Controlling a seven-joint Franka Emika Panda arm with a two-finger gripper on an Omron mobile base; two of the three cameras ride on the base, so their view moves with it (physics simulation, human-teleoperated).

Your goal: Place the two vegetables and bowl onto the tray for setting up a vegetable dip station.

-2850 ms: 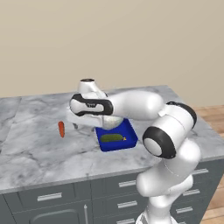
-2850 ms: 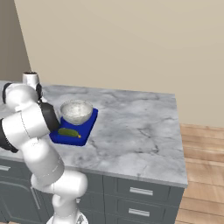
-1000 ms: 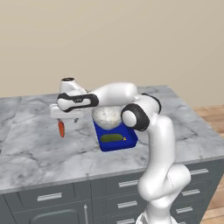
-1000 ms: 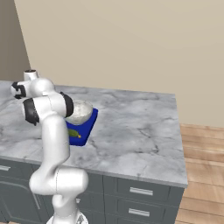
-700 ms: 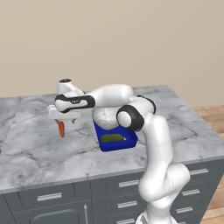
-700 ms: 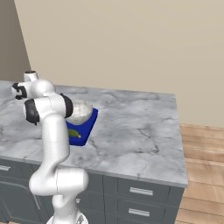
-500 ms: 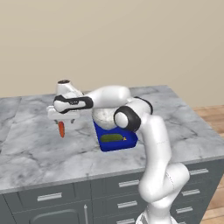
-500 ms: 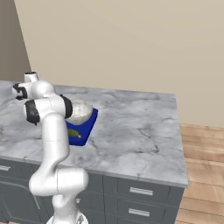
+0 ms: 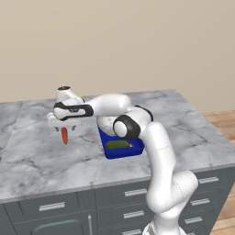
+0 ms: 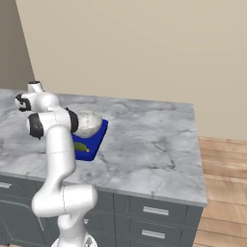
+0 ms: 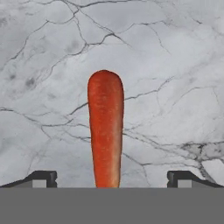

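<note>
Orange-red carrot (image 11: pixel 105 131), smooth, rounded at its far end, lay on the grey marbled counter (image 11: pixel 175 65), centred between the gripper's (image 11: pixel 111 177) widely parted fingers.

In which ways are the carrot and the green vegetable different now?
The carrot is orange-red; the green vegetable is dark green with a yellowish tip. The carrot lies on the bare marble counter, directly under the open pincer; the green vegetable lies inside the blue tray. Both are elongated.
</note>
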